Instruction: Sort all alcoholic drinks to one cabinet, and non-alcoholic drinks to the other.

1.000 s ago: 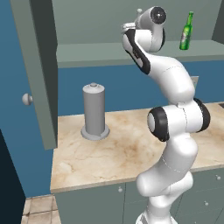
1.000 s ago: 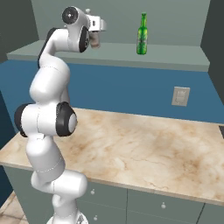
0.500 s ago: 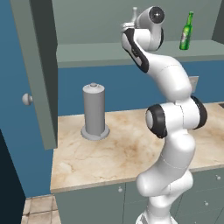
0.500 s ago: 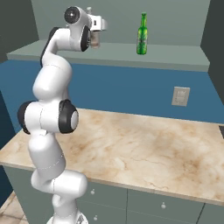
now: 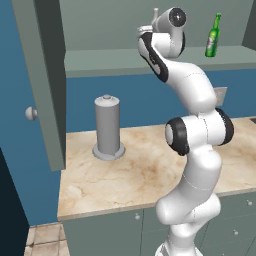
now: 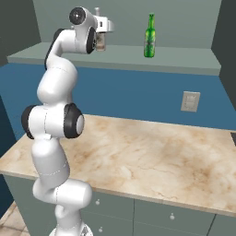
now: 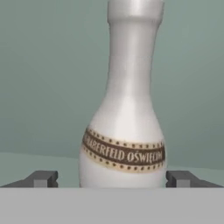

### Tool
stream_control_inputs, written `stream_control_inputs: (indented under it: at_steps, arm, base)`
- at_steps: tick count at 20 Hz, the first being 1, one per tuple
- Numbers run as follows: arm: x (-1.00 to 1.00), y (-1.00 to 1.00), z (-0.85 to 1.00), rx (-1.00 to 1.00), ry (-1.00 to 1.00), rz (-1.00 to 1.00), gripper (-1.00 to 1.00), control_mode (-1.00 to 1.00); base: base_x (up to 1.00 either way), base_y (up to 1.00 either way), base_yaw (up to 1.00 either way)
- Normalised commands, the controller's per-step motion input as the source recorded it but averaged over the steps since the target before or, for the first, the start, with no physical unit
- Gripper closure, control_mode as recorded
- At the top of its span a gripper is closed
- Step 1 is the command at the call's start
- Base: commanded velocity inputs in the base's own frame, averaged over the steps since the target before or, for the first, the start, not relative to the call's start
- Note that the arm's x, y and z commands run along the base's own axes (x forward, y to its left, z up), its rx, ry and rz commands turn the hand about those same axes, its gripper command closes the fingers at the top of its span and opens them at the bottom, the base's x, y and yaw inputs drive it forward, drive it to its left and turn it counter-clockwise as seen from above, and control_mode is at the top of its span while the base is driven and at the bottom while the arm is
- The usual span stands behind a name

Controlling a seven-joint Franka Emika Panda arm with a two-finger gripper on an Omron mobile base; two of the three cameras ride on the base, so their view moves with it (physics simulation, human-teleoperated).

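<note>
The pincer [image 7: 112, 179] stands open, its two dark fingertips [image 7: 41, 179] spread to either side of the pale bottle [image 7: 124, 131] with a clear gap between only the left tip and the glass, the right tip being right at its side, so nothing is gripped. That bottle stands upright straight ahead of the pincer, on the floor of the open wall cabinet [image 5: 150, 60], its narrow neck rising to a light cap and a brown lettered band running round its belly. In the right base view the pincer [image 6: 102, 34] is raised to the cabinet's level with the pale bottle [image 6: 100, 41] just past it. Further along the same cabinet floor, well to the pincer's right as that view shows it, the slim green bottle [image 6: 149, 36] stands upright, well apart from the pale one. The left base view shows this green bottle [image 5: 213, 36] beyond the arm's top joint. To the far left there, the cabinet door [image 5: 42, 85] hangs open, its round pale knob [image 5: 31, 113] facing outward. Below the pincer lies the marbled counter [image 5: 125, 175], where a tall grey cylinder [image 5: 107, 127] rests on a round base.
</note>
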Motion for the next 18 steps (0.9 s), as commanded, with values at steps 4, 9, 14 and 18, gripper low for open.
stream_control_inputs:
  at_steps: [4,9,14,18]
  arm:
    - [0.00,0.00,-0.05,0.00,0.00,0.00,-1.00,-1.00]
    - [-0.07,0.00,-0.02,0.00,0.00,0.00,-1.00,-1.00]
    - [-0.34,0.00,0.00,0.00,0.00,0.00,-1.00,-1.00]
    - [-0.55,0.00,0.00,0.00,-0.02,0.00,-1.00,-1.00]
  base:
    - [0.00,0.00,0.00]
    - [0.00,0.00,0.00]
    - [0.00,0.00,0.00]
    - [0.00,0.00,0.00]
